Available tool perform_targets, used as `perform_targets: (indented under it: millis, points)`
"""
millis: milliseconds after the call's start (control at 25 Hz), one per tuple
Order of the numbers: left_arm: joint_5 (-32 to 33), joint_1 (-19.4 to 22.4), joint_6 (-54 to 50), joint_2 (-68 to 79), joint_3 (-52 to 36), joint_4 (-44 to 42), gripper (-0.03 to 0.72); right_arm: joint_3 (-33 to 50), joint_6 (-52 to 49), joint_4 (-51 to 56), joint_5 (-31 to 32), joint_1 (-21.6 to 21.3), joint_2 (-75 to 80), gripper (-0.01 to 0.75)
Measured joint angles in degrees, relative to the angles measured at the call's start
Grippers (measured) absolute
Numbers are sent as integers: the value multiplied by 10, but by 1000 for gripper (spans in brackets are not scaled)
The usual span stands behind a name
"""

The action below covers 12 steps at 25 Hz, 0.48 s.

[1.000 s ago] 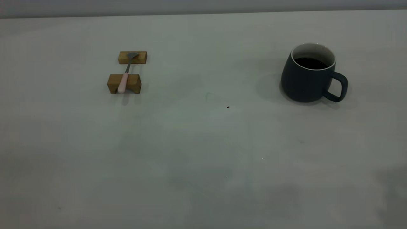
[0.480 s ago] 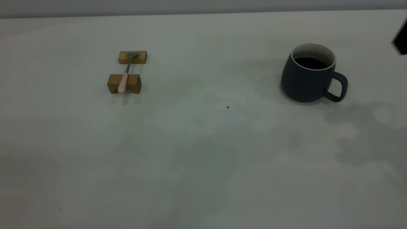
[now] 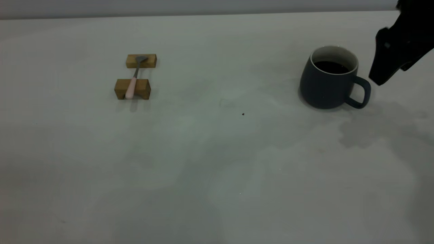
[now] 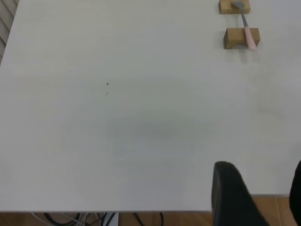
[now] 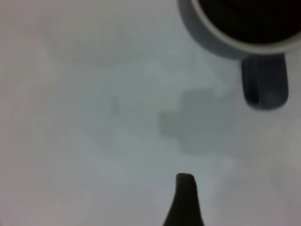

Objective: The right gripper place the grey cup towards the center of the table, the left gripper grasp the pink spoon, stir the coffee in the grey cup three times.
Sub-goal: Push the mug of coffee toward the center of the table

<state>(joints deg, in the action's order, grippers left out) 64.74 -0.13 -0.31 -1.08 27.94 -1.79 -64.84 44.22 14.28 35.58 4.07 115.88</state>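
Grey cup (image 3: 325, 86) upright, handle toward right gripper (image 3: 390, 64), not gripped

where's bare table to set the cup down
The table is bare between the wooden blocks holding the pink spoon and the grey cup, and across the whole near side. Crowded only beside the cup's handle, where the right gripper hangs.

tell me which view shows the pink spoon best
The exterior view: the pink spoon lies whole and unblocked across two wooden blocks. The left wrist view shows it far off near the frame's edge; the right wrist view misses it.
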Motion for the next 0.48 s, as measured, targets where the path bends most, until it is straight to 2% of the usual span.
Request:
perform_targets:
  millis: [480]
  points:
    - [0, 0, 0, 0, 0, 0, 382, -101, 10, -50, -5, 0, 112, 682]
